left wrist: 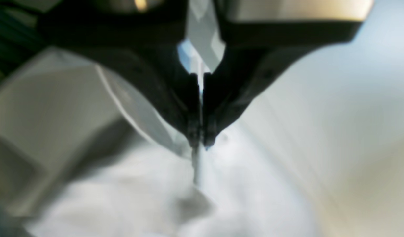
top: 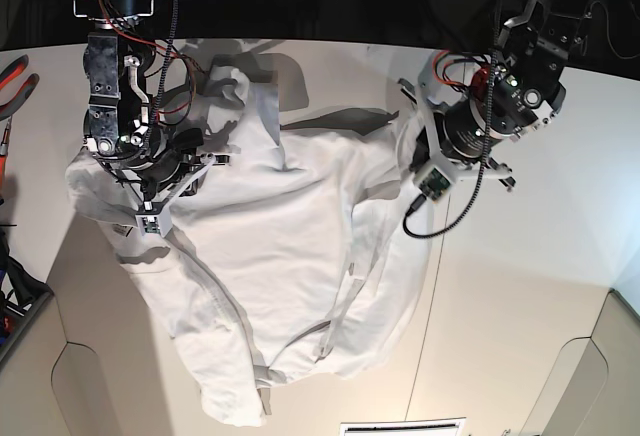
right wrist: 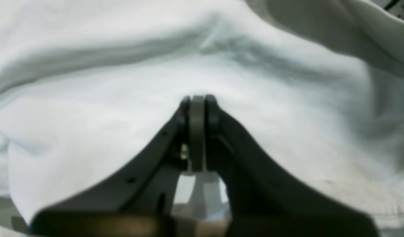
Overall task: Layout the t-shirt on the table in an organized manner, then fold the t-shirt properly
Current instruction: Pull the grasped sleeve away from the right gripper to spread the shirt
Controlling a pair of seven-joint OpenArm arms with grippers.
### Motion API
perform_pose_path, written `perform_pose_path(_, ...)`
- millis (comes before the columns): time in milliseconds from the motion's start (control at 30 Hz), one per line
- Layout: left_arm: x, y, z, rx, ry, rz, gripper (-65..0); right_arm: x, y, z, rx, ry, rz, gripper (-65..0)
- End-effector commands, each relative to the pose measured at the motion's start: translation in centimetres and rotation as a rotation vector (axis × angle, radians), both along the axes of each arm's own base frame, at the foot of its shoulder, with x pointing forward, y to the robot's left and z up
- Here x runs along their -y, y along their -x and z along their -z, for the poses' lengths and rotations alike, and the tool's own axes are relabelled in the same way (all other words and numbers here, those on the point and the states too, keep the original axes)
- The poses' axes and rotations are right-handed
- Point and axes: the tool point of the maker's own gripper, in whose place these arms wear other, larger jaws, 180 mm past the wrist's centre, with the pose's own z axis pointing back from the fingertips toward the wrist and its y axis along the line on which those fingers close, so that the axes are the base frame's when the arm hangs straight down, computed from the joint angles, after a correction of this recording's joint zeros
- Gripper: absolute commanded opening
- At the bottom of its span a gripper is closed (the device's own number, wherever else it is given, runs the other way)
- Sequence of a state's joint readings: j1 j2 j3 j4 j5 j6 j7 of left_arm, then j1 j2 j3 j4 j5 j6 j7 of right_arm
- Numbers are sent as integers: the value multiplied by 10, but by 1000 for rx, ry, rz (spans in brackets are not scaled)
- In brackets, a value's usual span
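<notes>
The counter (top: pixel 540 256) carries the white t-shirt (top: pixel 290 256), bunched across centre frame. The right gripper (top: pixel 150 218), at left, clenches its fabric; the left gripper (left wrist: pixel 200 140), upper right, pinches an edge. Uneven pulling could twist the shirt or slip a thin pinch.

One white t-shirt (top: pixel 290 256) lies crumpled on one off-white worktop (top: pixel 530 276). Two robot arms reach over it, each ending in one hand: the left hand (left wrist: pixel 200 140) at about two o'clock in the base view, the right hand (right wrist: pixel 198 102) at about ten o'clock.
</notes>
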State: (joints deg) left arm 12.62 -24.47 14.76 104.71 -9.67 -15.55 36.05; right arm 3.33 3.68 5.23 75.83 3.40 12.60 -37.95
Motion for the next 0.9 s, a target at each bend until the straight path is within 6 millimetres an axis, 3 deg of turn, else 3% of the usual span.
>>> perform_pose_path(0, -11, -16, -17, 66, -7, -24, -650, 6, 9, 6, -52, 30, 0, -640)
perform_pose_path(133, -53, -42, -41, 147, -36, -136, -650, 10, 9, 7, -55, 55, -6, -640)
perform_pose_path(300, -104, -58, -67, 223, -69, -272, -650, 19, 9, 8, -57, 100, 20, -640)
perform_pose_path(500, -133, -64, -86, 286, -136, -278, -650, 19, 9, 8, -57, 100, 21, -640)
perform_pose_path(533, -135, -64, -87, 287, -143, -276, -635, 19, 9, 8, -57, 100, 21, -640)
perform_pose_path(600, -139, -66, -91, 305, -165, -266, -485, 19, 9, 8, -58, 100, 21, -640)
perform_pose_path(667, -146, -69, -99, 340, -223, -249, -392, 19, 9, 8, -58, 100, 21, -640)
perform_pose_path(867, -187, -85, -138, 474, -355, -379, -388, 19, 9, 8, -57, 99, 21, -640)
